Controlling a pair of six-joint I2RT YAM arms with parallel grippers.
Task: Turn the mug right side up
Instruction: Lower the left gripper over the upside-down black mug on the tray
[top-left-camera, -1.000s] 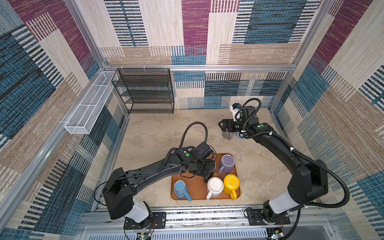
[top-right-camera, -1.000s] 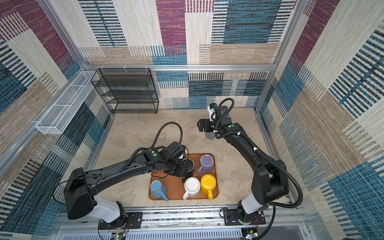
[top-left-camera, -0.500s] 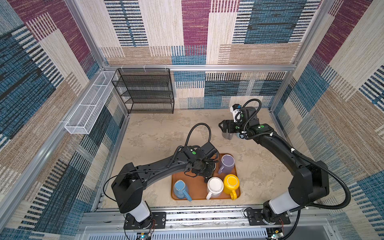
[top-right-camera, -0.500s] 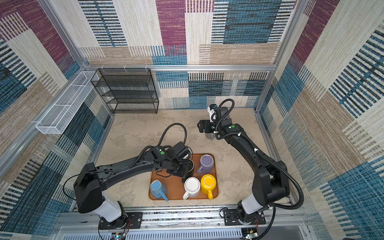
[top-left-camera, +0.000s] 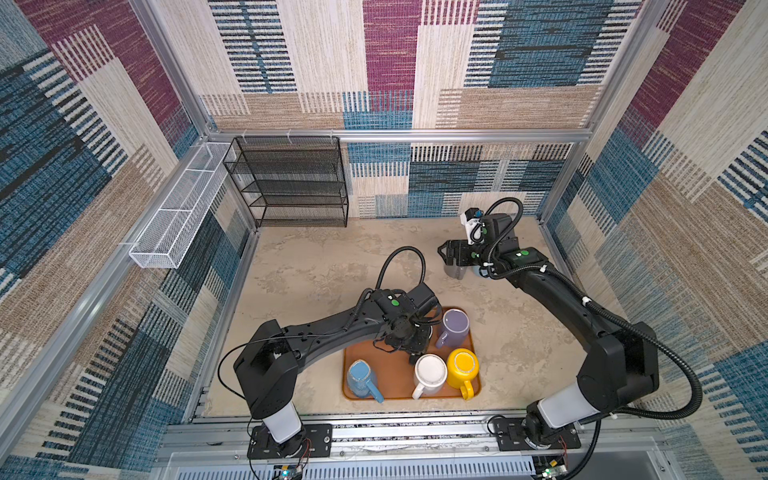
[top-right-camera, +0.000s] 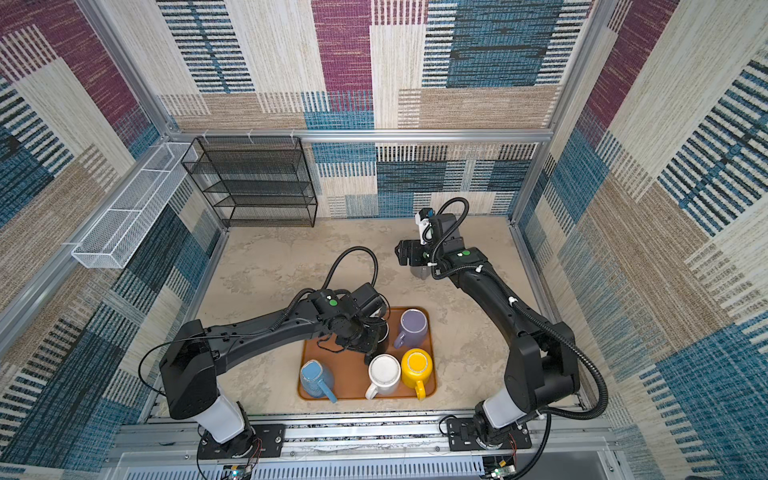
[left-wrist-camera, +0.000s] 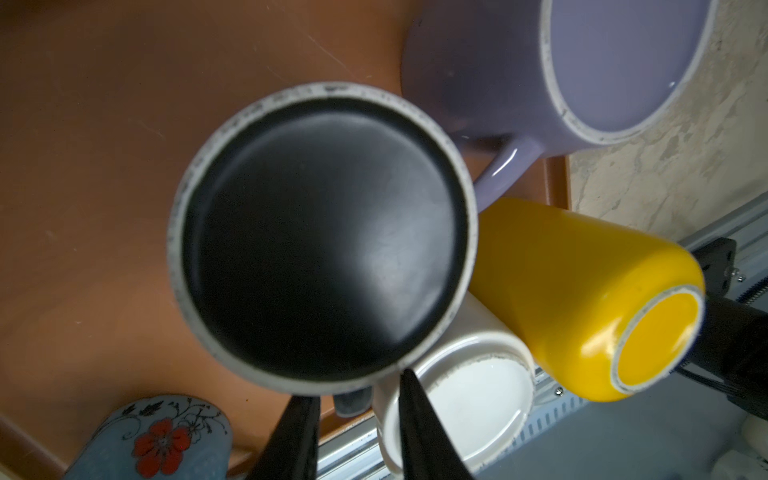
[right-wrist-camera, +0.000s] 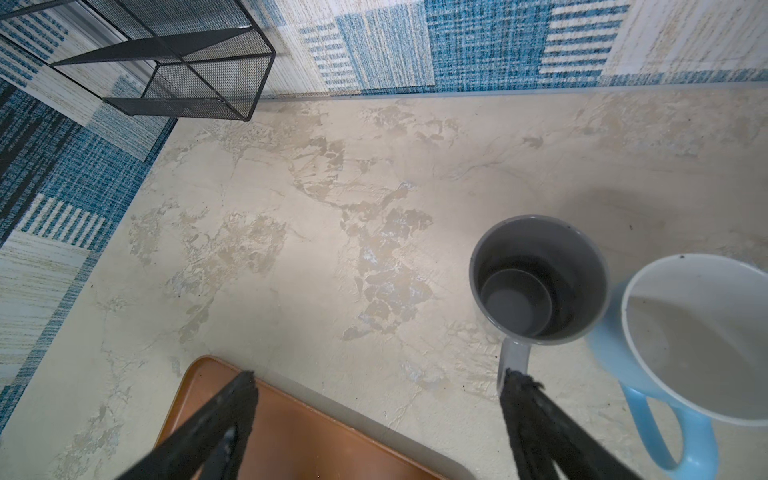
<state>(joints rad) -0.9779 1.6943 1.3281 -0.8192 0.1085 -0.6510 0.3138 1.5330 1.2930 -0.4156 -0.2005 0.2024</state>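
A black mug (left-wrist-camera: 324, 237) stands upside down on the brown tray (left-wrist-camera: 124, 124), its white-ringed base facing my left wrist camera. My left gripper (left-wrist-camera: 355, 386) hangs over it, jaws narrowly open, with the mug's dark handle (left-wrist-camera: 351, 403) in the gap between the fingers and small gaps on both sides. In both top views that gripper (top-left-camera: 415, 353) (top-right-camera: 368, 355) covers most of the black mug (top-right-camera: 384, 336). My right gripper (right-wrist-camera: 381, 376) (top-left-camera: 446, 251) stands wide open and empty above the table at the back right.
On the tray (top-left-camera: 390, 386) there are also a purple mug (top-left-camera: 455, 326), a white mug (top-left-camera: 430, 370), a yellow mug (top-left-camera: 462, 365) and a blue flowered mug (top-left-camera: 359, 376). A grey mug (right-wrist-camera: 536, 278) and a light blue mug (right-wrist-camera: 698, 332) stand upright beneath the right arm. A black rack (top-left-camera: 291, 183) stands at the back left.
My left arm has swung and brought its gripper a little forward and to the right over the black mug, with the jaws slightly narrower. The right arm has not moved.
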